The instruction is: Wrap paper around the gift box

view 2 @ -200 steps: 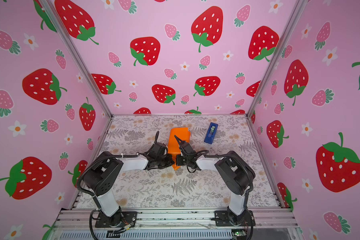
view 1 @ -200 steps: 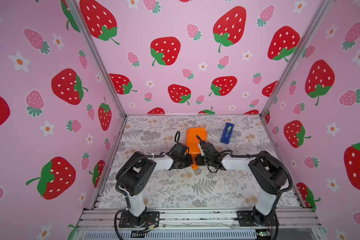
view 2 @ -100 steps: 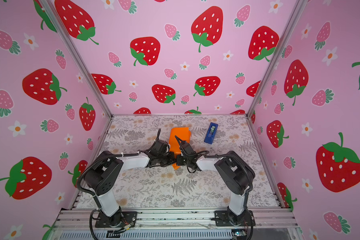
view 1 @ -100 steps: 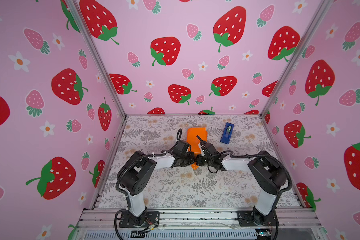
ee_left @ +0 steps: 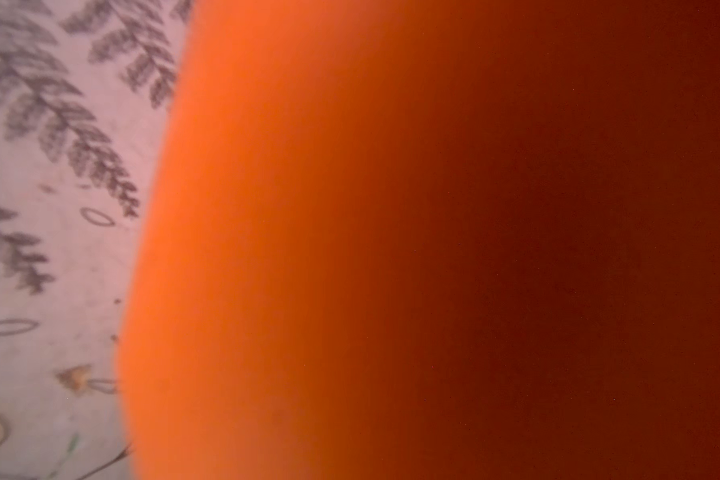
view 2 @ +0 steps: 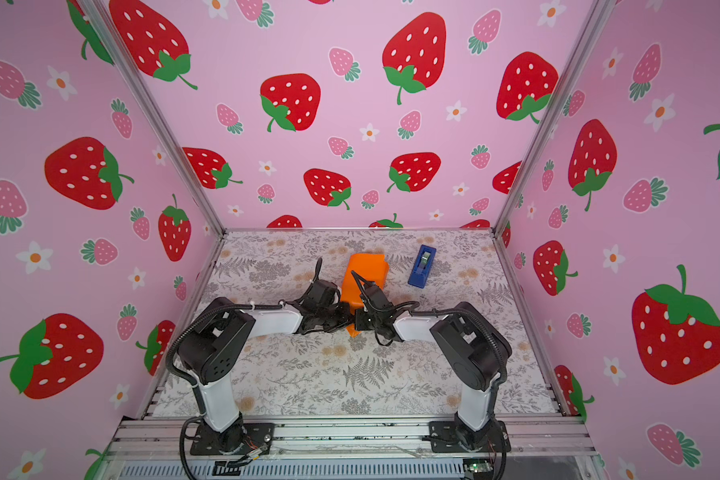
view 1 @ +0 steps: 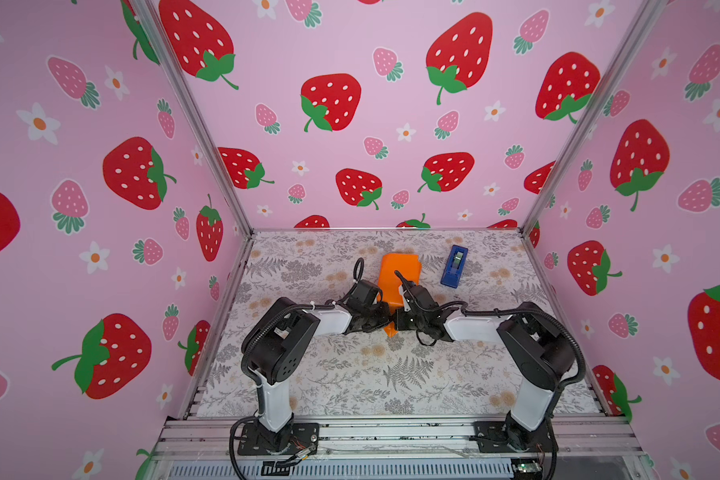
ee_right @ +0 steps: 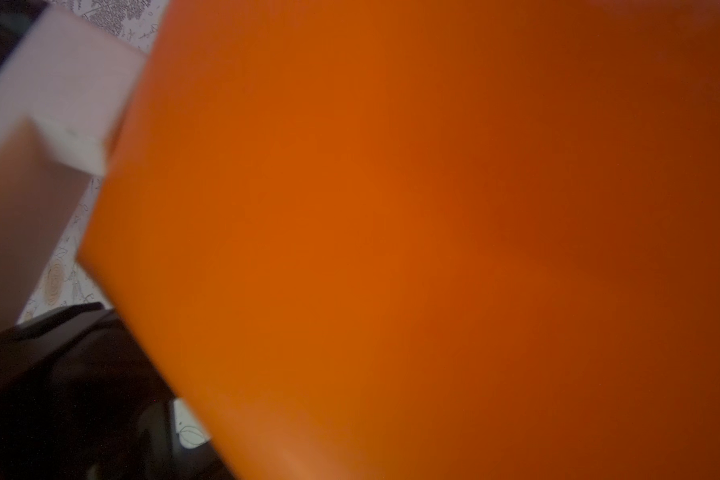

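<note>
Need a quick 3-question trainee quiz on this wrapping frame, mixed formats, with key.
1. True or false: bare gift box surface shows in both top views.
2. The tape dispenser lies: A) right of the paper, apart; B) on the paper; C) left of it.
3. Which colour fills most of both wrist views?
Key: 1 false; 2 A; 3 orange, the paper.

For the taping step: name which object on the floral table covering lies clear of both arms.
The narrow bright-blue tape dispenser, alone at back right; left arm and right arm meet at the folded bright-orange paper.
</note>
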You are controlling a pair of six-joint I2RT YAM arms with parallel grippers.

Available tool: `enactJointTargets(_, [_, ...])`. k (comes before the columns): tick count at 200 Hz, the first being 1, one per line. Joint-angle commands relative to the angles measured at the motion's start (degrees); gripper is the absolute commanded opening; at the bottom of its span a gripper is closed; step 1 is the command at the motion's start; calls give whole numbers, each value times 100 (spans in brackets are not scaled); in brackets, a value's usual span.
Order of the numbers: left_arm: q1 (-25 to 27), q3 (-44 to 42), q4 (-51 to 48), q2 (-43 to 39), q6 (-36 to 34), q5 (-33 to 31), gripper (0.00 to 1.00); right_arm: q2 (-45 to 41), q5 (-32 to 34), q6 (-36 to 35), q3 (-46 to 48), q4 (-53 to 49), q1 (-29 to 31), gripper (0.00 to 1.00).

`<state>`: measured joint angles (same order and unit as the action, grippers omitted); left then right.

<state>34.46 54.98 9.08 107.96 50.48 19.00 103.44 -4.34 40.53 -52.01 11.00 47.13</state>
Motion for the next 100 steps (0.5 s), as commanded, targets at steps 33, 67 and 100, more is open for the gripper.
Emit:
enactJointTargets(33, [6,-137,-337,181,103,37,0,-792,11,270,166,-318,-15,20])
enactJointTargets(67, [6,-128,-354,207,109,41,0,-1200,-538,825,794,121,-40,26])
enactJointTargets(100, [8,-137,-359,208,120,32,0,-1391,-944,1747,1400,702,-55,30])
